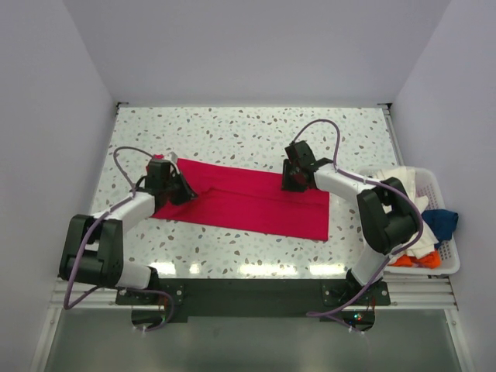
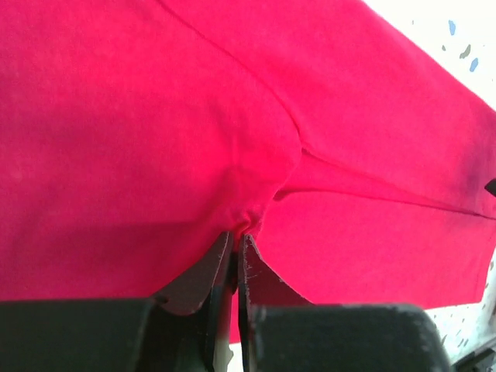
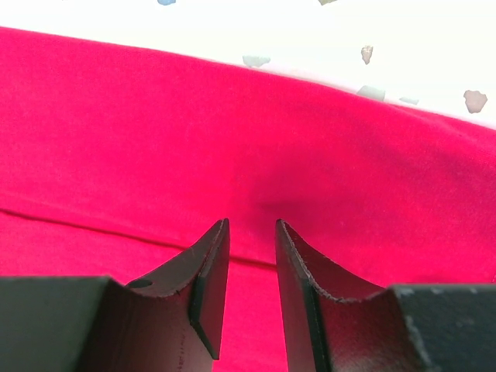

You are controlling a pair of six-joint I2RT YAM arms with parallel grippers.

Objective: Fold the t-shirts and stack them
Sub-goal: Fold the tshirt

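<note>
Basket (image 1: 452, 246): white, slatted, at the right edge of the table (image 1: 232, 132), beside the right arm's elbow. Three shirts are seen in it, crumpled together:
- white shirt (image 1: 399, 177), at the far end, spilling over the rim toward the table;
- blue shirt (image 1: 443, 221), mid-basket, against the right wall;
- orange shirt (image 1: 411, 260), at the near end, partly hidden under the arm.

Red shirt (image 1: 248, 203): laid out on the table as a long band from left to right, between the two arms and well apart from the basket. A long crease is seen running along its length.

Left claw (image 1: 186, 190): set on the left end of the red shirt. In the left wrist view the left claw (image 2: 236, 236) is pressed together on a small pucker of the red shirt (image 2: 155, 116); folds are drawn in toward the tips. The fingers (image 2: 194, 283) are otherwise bare.

Right claw (image 1: 293, 180): placed at the far edge of the red shirt, toward its right end. In the right wrist view the right claw (image 3: 252, 226) is spread by a narrow gap, with no cloth seen between the tips. The red shirt (image 3: 232, 132) lies directly below and beyond it; a dark shadow is cast on the cloth just past the tips. Speckled table (image 3: 232, 23) is seen beyond the shirt's edge.
</note>
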